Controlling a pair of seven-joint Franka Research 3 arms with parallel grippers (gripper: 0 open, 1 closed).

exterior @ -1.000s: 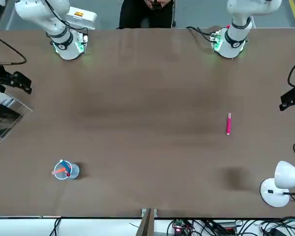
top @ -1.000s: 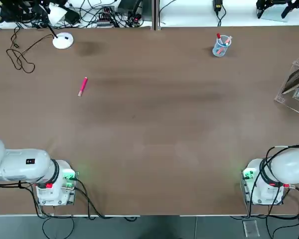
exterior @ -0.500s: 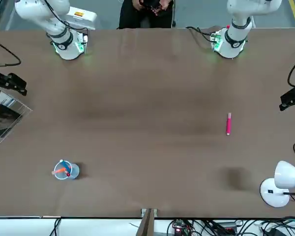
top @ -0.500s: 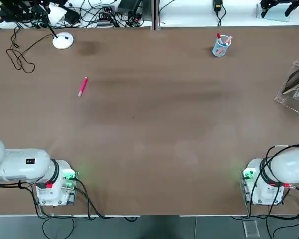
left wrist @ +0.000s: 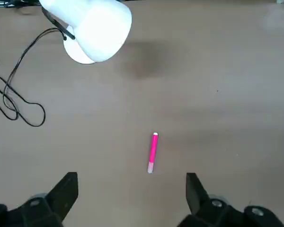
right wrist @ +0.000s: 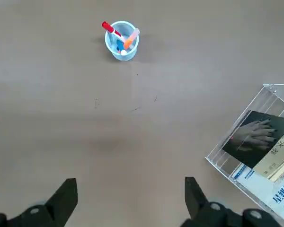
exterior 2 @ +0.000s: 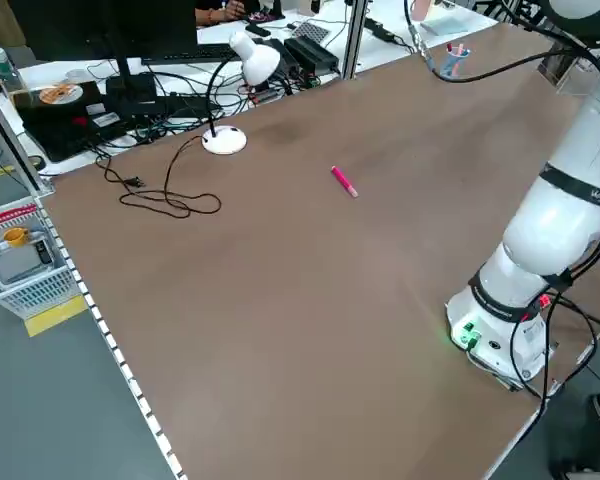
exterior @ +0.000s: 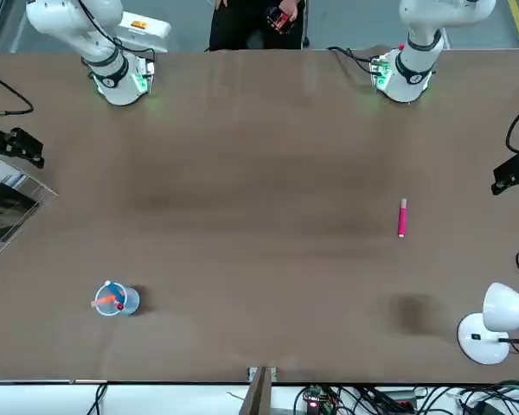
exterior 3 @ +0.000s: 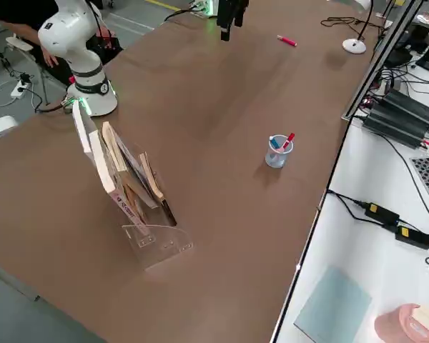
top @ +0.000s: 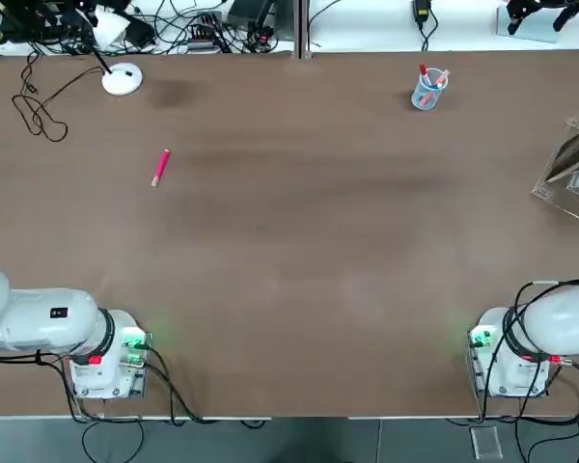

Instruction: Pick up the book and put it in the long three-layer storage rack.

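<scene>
The book (right wrist: pixel 254 138) with the pale hand on its dark cover already leans in the clear storage rack (right wrist: pixel 267 90), at the worktop's (top: pixel 299 241) far right edge, beside other books (exterior 3: pixel 114 175). The right gripper (right wrist: pixel 131 204) hangs high over the worktop, jaws spread wide and empty; a pen cup (right wrist: pixel 121 39) stands well apart from the rack. The left gripper (left wrist: pixel 131 201), also wide open and empty, hangs above a pink pen (left wrist: pixel 152 152) near a white desk lamp (left wrist: pixel 92 28).

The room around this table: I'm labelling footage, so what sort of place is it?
Probably a robotics lab: two white robot arms bolted to a long brown table, with tangled black cables along its far edge.
</scene>
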